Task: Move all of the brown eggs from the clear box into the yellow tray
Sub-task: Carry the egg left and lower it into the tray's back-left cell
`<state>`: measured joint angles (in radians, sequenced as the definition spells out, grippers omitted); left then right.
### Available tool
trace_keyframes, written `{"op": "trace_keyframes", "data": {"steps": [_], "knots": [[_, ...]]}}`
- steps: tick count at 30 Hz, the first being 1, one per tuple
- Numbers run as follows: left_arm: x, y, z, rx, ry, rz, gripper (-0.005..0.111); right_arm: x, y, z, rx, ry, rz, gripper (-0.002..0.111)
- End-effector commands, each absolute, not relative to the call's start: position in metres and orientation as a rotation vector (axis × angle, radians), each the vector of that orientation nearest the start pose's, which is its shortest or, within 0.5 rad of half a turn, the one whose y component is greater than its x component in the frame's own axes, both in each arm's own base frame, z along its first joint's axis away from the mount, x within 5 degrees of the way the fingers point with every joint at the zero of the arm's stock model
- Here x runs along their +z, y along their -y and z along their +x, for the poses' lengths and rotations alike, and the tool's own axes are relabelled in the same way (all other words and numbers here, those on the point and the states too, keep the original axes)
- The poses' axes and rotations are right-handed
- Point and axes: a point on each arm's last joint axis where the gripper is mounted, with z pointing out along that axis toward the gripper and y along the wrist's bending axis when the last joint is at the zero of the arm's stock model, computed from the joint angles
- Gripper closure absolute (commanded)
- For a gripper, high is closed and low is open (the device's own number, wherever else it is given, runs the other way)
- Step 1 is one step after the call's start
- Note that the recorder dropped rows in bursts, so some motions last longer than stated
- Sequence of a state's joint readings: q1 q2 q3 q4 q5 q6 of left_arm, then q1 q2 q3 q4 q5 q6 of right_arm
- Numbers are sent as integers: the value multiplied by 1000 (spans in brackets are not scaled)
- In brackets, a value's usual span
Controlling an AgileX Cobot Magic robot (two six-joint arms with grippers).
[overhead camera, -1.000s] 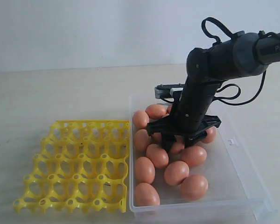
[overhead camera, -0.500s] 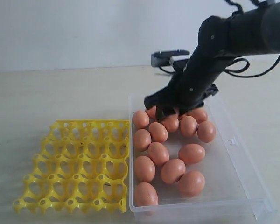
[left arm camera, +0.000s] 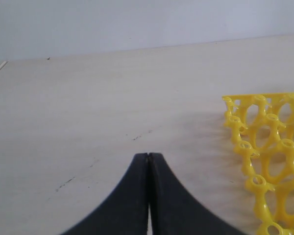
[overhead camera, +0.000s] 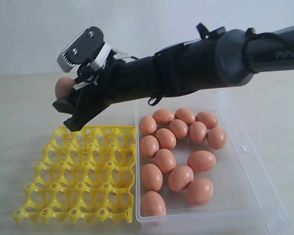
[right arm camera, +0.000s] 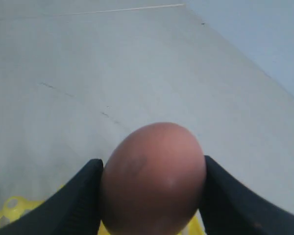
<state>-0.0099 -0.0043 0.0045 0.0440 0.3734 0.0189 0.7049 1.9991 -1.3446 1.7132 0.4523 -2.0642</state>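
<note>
**Right tool pinches one brown egg above the yellow tray's far-left corner**

Right tool (overhead camera: 66, 115) reaches leftward across the scene, its two dark fingers clamped on the sides of a held egg (overhead camera: 63, 86). It hangs in the air over the far-left corner of the yellow tray (overhead camera: 103, 130), clear of the cups. From the exterior view only the egg's upper part shows; the tool and wrist cover the rest. In the right wrist view the egg's lower end is cut off by the frame edge, and small bits of yellow show below the fingers.

The other brown eggs (overhead camera: 165, 160) lie in the clear box (overhead camera: 245, 166), just right of the tray and touching its right edge. Fifteen can be counted, crowded toward the box's left and far parts.

Left tool (left arm camera: 148, 157) appears only in its own wrist view, tips pressed together with nothing between them, over bare bench (overhead camera: 19, 107) beside one corner of the tray. Its height above the bench cannot be judged.
</note>
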Motion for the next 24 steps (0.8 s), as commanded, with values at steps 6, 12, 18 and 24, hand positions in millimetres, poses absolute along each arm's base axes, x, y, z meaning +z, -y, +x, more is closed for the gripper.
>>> {"op": "trace_keyframes", "data": {"steps": [6,12,18,24], "knots": [[180,-1,53,56,-1855,56,107,184,-348,324,732,-1613,-1321,108],[180,-1,53,56,-1855,56,107,188,-356,328,764,-1567,-1324,108],[180,-1,53,56,-1855,56,107,190,-357,329,768,-1558,-1323,108],[180,-1,53,56,-1855,56,107,188,-358,329,780,-1576,-1310,108]]}}
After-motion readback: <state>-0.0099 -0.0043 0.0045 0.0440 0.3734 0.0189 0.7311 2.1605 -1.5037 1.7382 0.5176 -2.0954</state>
